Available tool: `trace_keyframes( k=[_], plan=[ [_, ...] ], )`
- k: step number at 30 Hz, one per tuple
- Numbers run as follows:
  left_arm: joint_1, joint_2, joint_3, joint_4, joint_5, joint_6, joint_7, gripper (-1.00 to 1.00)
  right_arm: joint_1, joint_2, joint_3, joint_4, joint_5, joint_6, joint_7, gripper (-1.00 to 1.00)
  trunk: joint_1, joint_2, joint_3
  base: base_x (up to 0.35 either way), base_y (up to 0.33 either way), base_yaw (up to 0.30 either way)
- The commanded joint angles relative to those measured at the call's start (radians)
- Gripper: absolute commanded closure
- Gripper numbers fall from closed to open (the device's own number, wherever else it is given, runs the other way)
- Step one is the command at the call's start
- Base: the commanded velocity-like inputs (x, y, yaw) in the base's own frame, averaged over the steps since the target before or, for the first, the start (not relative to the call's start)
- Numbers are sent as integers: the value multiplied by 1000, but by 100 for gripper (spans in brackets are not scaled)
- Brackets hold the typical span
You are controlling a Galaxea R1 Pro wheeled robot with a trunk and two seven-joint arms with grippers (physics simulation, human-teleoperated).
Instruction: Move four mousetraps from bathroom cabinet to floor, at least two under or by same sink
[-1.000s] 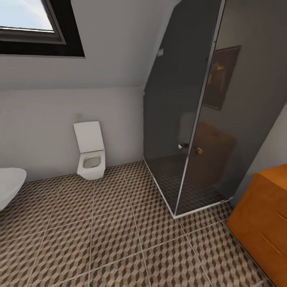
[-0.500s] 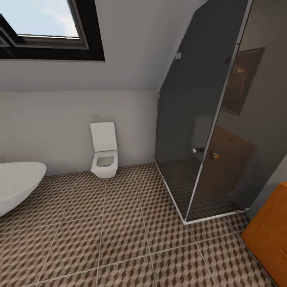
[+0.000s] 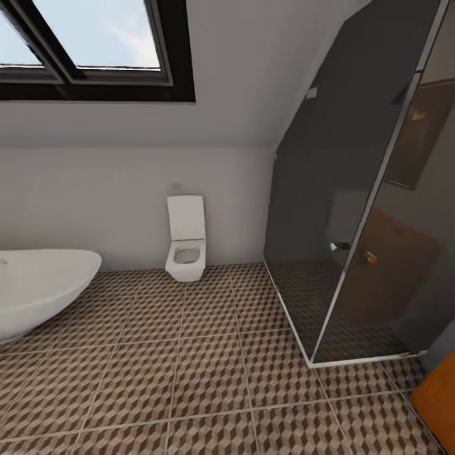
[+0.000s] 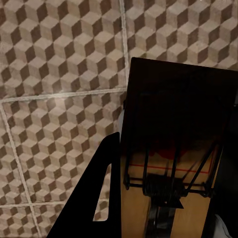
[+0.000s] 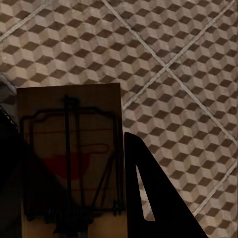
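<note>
The left hand (image 4: pixel 163 218) grips a mousetrap (image 4: pixel 171 163), a flat tan wooden rectangle with dark wire bar, coiled spring and a red mark; one black triangular finger (image 4: pixel 94 203) lies along its edge. The right hand (image 5: pixel 74 218) likewise clamps a second trap (image 5: pixel 69 158), a smooth wood slab with a thin wire frame and red mark, with a black finger (image 5: pixel 148 193) flush against its side. Both traps hang above the floor (image 3: pixel 189 373), whose large square tiles carry a brown, beige and grey cube print with pale grout. Ahead stand a white boxy toilet (image 3: pixel 186 246), a rounded white tub (image 3: pixel 38 284), a smoked-glass shower (image 3: pixel 354 221) and a sliver of orange-brown cabinet (image 3: pixel 439 404).
</note>
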Motion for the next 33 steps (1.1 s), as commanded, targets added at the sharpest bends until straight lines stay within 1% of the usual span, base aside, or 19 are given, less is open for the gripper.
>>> trace_keyframes(
  k=[1, 13, 18, 23, 29, 33],
  plan=[
    [-2, 1, -4, -4, 1, 0, 11, 100, -1, 0, 8, 2, -12, -5, 4, 100, 1, -2, -2, 0, 0, 254],
    [-2, 1, -4, -5, 1, 0, 11, 100, -1, 0, 8, 2, -12, -6, 4, 100, 1, -2, 0, 0, 0, 273],
    [-2, 1, -4, -4, 1, 0, 12, 100, -1, -4, 8, 2, -15, -3, 3, 100, 1, -2, 0, 0, 0, 57],
    [-2, 1, -4, -6, 1, 0, 12, 100, -1, -3, 9, 3, -11, -2, -24, 100, 1, -2, 0, 0, 0, 5],
    [-2, 1, -4, -6, 1, 0, 12, 100, -1, 0, 9, 4, -8, -7, -31, 100, 1, -2, -1, 0, 0, 8],
    [-2, 1, -4, -6, 1, 0, 12, 100, -1, 1, 9, 5, -6, -7, -31, 100, 1, -2, -3, 0, 0, 158]
  ],
)
